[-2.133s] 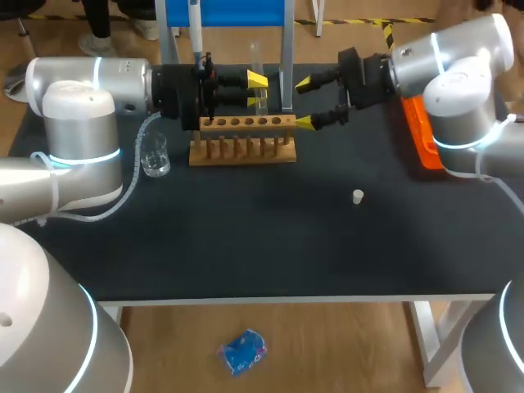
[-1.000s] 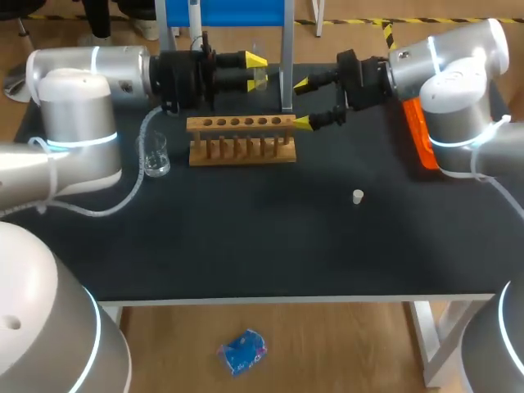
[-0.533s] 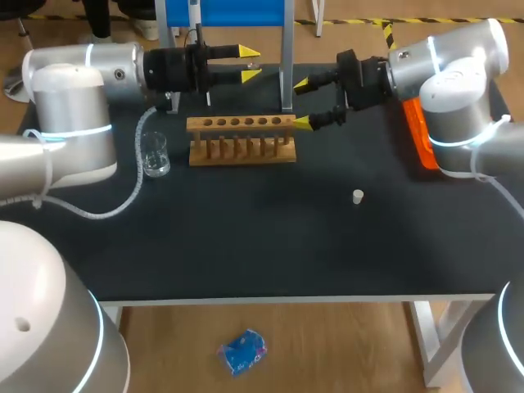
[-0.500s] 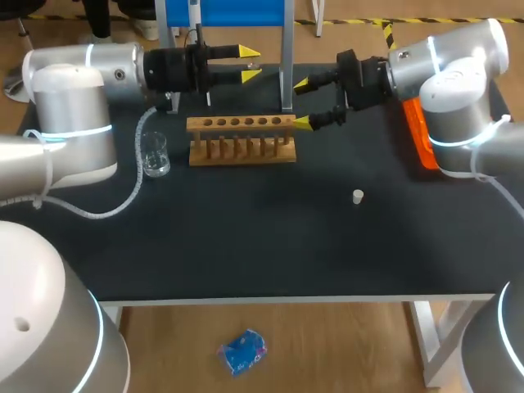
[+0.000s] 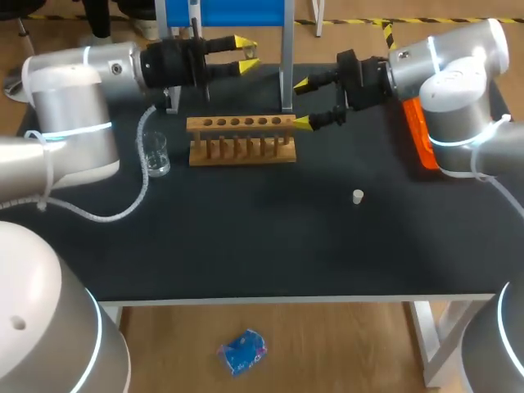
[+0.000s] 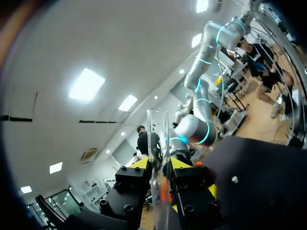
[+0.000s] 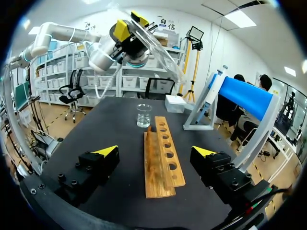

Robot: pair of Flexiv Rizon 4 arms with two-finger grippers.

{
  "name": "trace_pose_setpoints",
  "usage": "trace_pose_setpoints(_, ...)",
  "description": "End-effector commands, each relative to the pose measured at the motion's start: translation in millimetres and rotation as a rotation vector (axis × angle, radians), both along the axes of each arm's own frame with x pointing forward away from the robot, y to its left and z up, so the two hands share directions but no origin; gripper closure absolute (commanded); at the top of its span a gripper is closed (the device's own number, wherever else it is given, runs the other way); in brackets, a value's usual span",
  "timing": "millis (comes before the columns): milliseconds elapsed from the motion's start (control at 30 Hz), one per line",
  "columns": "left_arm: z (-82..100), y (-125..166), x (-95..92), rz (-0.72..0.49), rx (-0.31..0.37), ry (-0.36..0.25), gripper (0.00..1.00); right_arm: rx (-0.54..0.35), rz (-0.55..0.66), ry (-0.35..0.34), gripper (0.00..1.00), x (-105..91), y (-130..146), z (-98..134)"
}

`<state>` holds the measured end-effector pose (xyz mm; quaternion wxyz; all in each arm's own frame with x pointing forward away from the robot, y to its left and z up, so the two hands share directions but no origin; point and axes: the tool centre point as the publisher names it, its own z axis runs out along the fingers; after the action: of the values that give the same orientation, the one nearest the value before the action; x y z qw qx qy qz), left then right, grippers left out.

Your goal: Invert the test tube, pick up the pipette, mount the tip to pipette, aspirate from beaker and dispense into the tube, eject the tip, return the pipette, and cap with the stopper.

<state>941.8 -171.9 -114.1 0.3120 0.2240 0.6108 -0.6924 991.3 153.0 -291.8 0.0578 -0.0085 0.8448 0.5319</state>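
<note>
left gripper (image 5: pixel 246 52) is clamped on the test tube (image 6: pixel 157 143), holding it above the rack (image 5: pixel 241 139) near the desk's back edge, likely for room to turn it over; right gripper (image 5: pixel 302 103) hangs wide open, empty, by the rack's right end.

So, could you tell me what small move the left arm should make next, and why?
Probably roll the left wrist to bring the clear glass test tube upright over the wooden rack: the left tool is shut on it, raised behind the rack, whose holes are empty.
</note>
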Motion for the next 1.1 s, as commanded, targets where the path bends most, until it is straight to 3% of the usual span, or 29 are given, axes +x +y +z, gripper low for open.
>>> trace_pose_setpoints(33, 0.7, -2, -6.8, -0.009, -0.04, 0.194, 1.0, 0.001, 0.001, -0.001, 0.0, -0.3, -1, 0)
trace_pose_setpoints(267, -21.6, -3, -3.8, -0.012, 0.158, 0.374, 1.0, 0.001, 0.001, -0.001, 0.0, -0.3, -1, 0)
trace_pose_setpoints(400, -36.0, -4, -2.0, 0.004, 0.191, 0.421, 1.0, 0.001, 0.001, -0.001, 0.0, -0.3, -1, 0)
trace_pose_setpoints(933, -36.0, -4, -2.0, 0.004, 0.191, 0.421, 1.0, 0.001, 0.001, -0.001, 0.0, -0.3, -1, 0)
trace_pose_setpoints(967, -36.8, -5, 1.1, 0.009, 0.187, 0.395, 1.0, 0.001, 0.001, -0.001, 0.0, -0.3, -1, 0)
trace_pose_setpoints(1100, -46.4, -7, 6.4, 0.032, 0.141, 0.491, 1.0, 0.001, 0.001, -0.001, 0.0, -0.3, -1, 0)
